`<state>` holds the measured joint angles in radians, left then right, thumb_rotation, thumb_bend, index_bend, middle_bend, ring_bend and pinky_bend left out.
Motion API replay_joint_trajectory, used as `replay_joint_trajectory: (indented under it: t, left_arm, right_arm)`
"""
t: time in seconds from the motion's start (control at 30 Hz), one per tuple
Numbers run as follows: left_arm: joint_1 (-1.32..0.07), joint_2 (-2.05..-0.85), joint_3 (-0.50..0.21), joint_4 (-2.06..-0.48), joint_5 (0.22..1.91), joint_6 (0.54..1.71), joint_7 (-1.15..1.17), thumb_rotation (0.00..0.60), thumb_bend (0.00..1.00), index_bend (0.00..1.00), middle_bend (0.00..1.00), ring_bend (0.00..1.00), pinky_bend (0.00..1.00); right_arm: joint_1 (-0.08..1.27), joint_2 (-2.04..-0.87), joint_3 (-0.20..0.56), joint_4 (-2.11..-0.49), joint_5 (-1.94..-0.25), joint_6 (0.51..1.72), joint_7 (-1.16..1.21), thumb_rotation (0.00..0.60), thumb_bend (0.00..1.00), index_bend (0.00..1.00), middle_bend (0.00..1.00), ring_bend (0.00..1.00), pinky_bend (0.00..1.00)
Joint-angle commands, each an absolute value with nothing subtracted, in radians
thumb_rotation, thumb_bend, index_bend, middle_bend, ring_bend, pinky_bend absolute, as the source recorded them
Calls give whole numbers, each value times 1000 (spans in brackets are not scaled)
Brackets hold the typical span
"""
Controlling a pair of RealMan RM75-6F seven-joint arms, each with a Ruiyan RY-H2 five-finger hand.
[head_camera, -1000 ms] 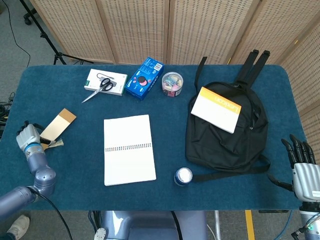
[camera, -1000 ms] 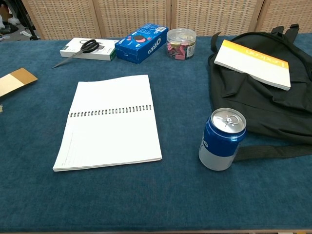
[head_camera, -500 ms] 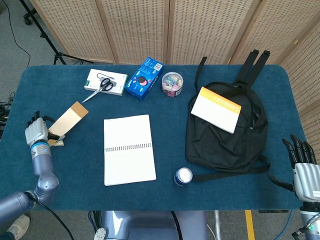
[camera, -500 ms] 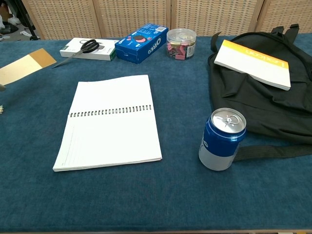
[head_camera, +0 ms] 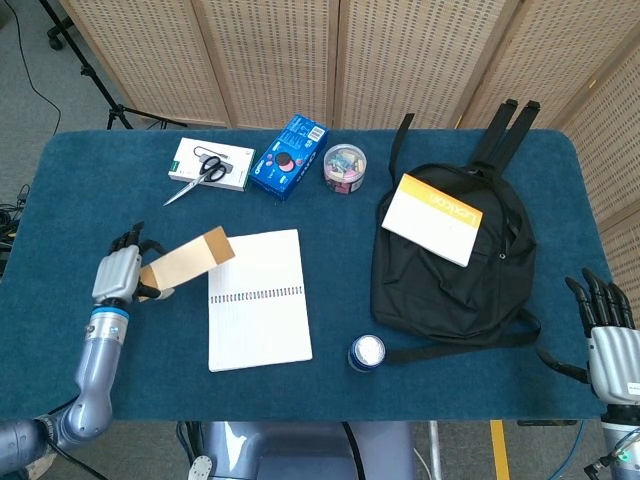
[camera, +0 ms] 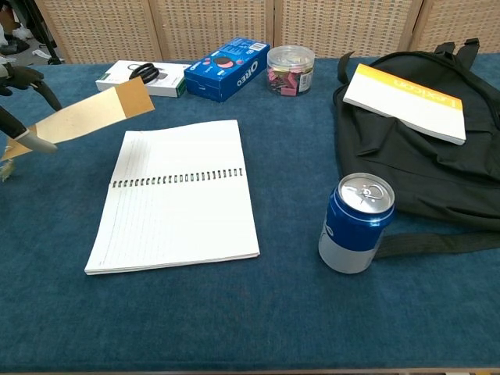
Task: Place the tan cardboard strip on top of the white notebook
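My left hand [head_camera: 121, 276] grips one end of the tan cardboard strip [head_camera: 187, 259] and holds it above the table. The strip's free end hangs just over the upper left edge of the white notebook [head_camera: 258, 298]. In the chest view the strip [camera: 86, 117] slants up to the right, its tip near the notebook [camera: 180, 195], and only the fingers [camera: 22, 134] of the left hand show at the frame's left edge. The open spiral notebook lies flat in the middle of the blue table. My right hand [head_camera: 606, 335] stays open off the table's right front corner, holding nothing.
A blue can [head_camera: 366, 353] stands right of the notebook's near corner. A black backpack [head_camera: 455, 262] with an orange-and-white book [head_camera: 432, 218] on it fills the right side. At the back lie a white box with scissors [head_camera: 207, 168], a blue cookie box [head_camera: 288, 157] and a clip tub [head_camera: 344, 166].
My left hand has carried the strip rightward and lifted it, from the table's left edge to the notebook's left edge. The right hand has not moved.
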<state>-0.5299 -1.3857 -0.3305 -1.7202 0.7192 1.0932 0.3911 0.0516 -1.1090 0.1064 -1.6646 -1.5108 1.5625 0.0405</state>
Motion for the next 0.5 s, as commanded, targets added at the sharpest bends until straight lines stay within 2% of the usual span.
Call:
replay_joint_trajectory:
  t: [0.03,0.23,0.5]
  left_arm:
    - [-518,-1353,-259,-1725,861,1000,309,600,44,517,0,0,0]
    - [-537,-1382,-201,-1675,1003,923,219,600,44,528,0,0,0]
    - [-577,-1457,-178,-1657,982,911,239,600,43,528,0,0,0]
  right_arm:
    - [52,-1109,106,-1665,-1511,1562,40,600,156,70,0,0,0]
    - [52,-1109,107,-1665,-1509,1560,39,600,156,70,0,0,0]
    - [53,-1110,105,-1665,-1509,1557,34,600,156,69,0,0,0]
